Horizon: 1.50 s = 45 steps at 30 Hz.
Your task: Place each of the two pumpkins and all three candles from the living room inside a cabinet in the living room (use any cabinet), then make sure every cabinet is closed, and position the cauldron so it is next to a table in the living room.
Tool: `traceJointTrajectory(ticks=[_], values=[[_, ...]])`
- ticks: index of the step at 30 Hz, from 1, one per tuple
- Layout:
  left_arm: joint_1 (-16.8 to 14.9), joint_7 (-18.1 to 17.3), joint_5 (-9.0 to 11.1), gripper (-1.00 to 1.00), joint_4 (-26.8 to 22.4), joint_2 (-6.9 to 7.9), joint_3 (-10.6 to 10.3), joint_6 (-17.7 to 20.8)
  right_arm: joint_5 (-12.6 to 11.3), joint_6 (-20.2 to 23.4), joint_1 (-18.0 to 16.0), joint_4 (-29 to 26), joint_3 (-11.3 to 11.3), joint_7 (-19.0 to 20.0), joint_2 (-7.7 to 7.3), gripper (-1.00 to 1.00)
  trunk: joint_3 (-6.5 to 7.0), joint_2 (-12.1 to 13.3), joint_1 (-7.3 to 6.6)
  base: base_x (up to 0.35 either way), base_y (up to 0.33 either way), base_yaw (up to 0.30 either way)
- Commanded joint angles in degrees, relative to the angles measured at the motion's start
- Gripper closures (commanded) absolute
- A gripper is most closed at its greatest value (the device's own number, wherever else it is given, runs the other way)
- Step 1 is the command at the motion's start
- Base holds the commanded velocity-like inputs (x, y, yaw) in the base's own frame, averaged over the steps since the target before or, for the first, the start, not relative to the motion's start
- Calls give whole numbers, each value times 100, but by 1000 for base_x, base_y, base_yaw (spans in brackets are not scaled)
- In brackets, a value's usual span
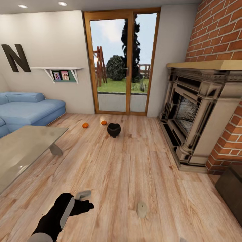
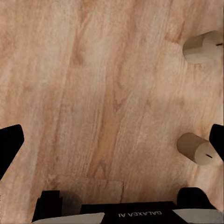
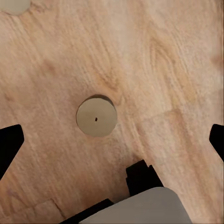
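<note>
in the head view we see a living room with a light wooden floor. two small orange pumpkins lie on it in front of the glass door — one more to the left, the other just beside the black cauldron, which stands upright on the floor, well apart from the table. the low table with the glossy grey top is at the left, and behind it stands a blue sofa. the brick fireplace takes the right side. at the right edge we see a dark-brown corner of furniture; we cannot tell if it is the cabinet.

near the bottom one cream candle stands upright on the floor, right of our left arm. the left gripper hangs low over the floor. in the left wrist view its two black fingers are wide apart with nothing between them, and two candles show beside one finger: one close to it, the other farther away. both are apart from the gripper.

in the right wrist view the right gripper looks straight down on a candle, seen from the top with its small wick. its fingers are also spread wide, and the candle lies between them but is not touched.
</note>
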Motion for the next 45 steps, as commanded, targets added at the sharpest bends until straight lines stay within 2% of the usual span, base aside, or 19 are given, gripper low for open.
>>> traceJointTrajectory(ticks=[1,3,6,18,24,42,45], values=[[-2,-21,-8,-100,-267,-1,26,191,-34,16,-3,14,49,-51,-7,-100,-6,-3,0,0,0,0],[2,-22,-3,-100,-675,3,34,419,-28,9,-4,44,51,-52,-7,-100,-6,-3,0,0,0,0],[19,-30,15,-100,-1024,10,40,572,-22,12,-4,57,49,-31,-13,-100,-24,-43,22,0,0,0],[23,-32,45,-100,-1280,-3,58,640,-13,5,-4,48,68,-7,-9,-100,-239,-524,285,0,0,0],[23,-40,58,-100,-1346,-15,60,647,-19,5,-4,4,292,-11,-9,-100,-347,-765,417,0,0,0],[23,-47,68,-100,-1291,-27,57,647,-13,-2,-3,29,359,-4,-12,-100,-670,-1487,812,0,0,0],[23,-47,69,-100,-1308,-26,55,647,-11,2,-4,50,476,-5,-9,-100,-724,-1607,878,0,0,0]])
